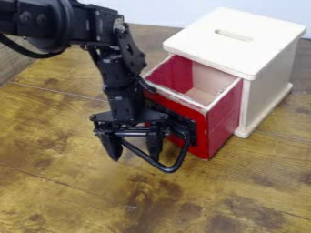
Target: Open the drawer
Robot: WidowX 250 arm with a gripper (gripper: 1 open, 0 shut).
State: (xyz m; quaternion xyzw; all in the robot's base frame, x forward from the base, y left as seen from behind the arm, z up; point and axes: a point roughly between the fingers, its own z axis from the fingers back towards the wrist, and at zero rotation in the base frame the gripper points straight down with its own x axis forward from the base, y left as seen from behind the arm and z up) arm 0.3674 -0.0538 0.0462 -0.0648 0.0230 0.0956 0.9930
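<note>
Nowhere on the objects can any lettering or label be read. Underfoot lies a worn wooden table (49, 182) with dark knots and streaks, a pale wall showing at twelve o'clock. Right of centre, the red drawer (201, 100) stands pulled out of the pale cabinet (249, 55), whose top carries one slot. At the drawer's seven o'clock, the black gripper (135, 146) points down, fingers spread, beside the black loop handle (170, 159).
</note>
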